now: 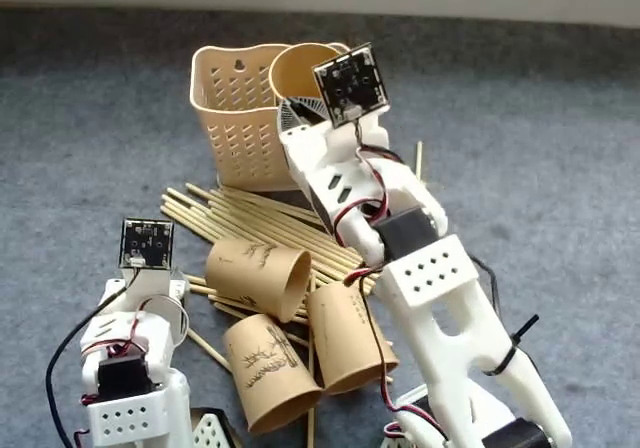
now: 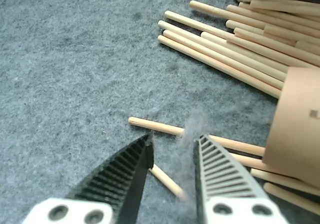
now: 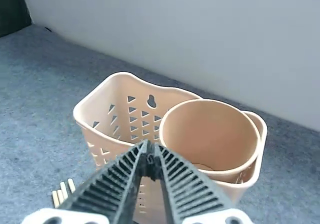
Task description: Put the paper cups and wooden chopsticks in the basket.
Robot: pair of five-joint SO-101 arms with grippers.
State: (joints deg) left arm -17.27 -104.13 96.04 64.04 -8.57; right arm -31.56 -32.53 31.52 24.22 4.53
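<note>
One cup [image 3: 210, 134] stands upright in the basket [image 3: 107, 111], pressed into one end, with its rim a little above the basket's rim. The basket's other end, beside the cup, is open room. We see the right hand [image 3: 150, 145] over the basket's near wall, its fingers pressed together with nothing between them. The cup's mouth lies just beyond its tips.

Behind that hand, three lying cups [image 1: 268, 368] rest on their sides on the counter [image 1: 90, 148], close together between the two arms. The chopsticks [image 1: 260, 223] spread in a loose fan between the basket's foot and these cups, and some ends run under them.

The left hand [image 2: 174, 139] hangs low over the counter with its fingers partly apart, and it holds nothing. A single chopstick [image 2: 155, 126] lies crosswise just past its fingertips. Part of another chopstick shows on the counter in the gap between the fingers; we cannot tell whether either finger touches it. On one side of this hand the wall of the nearest lying cup [image 2: 295, 124] is close, and the main bundle of chopsticks lies farther ahead. On the hand's other side there is bare grey counter.
</note>
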